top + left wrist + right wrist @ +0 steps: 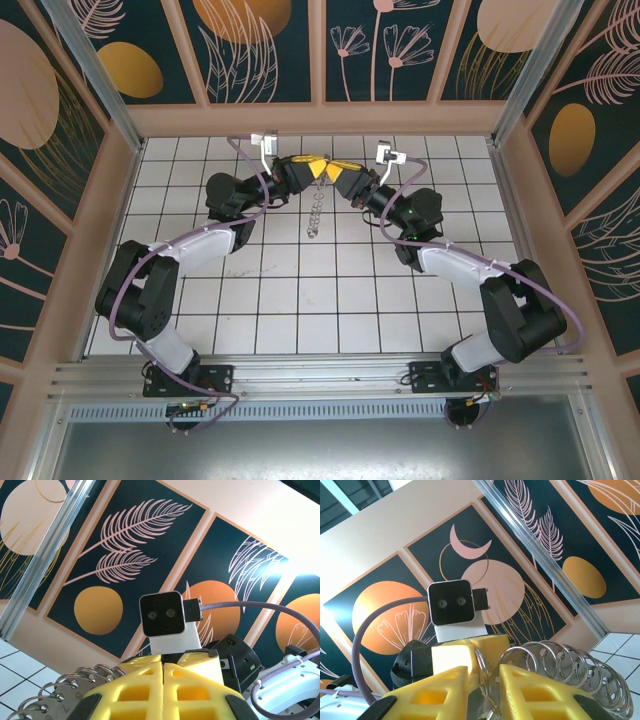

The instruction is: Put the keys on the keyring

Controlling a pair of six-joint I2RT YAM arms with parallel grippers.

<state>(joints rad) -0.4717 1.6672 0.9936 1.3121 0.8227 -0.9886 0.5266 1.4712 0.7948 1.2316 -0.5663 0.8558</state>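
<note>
The white tiled table surface (300, 290) is being lit brightly and evenly from above, with only faint, soft shadows being cast on it. A dark botanical wall panel (252, 580) is being washed out by white glare in the left wrist view. Small glints are being caught on the coil of silver metal rings (560, 662).

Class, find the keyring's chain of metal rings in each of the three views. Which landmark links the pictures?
Top external: the keyring is at upper centre, dangling above the tiles.
Left wrist: the keyring is in the bottom left corner.
Right wrist: the keyring is at bottom right.
Shared landmark: the white tiled table.
</note>
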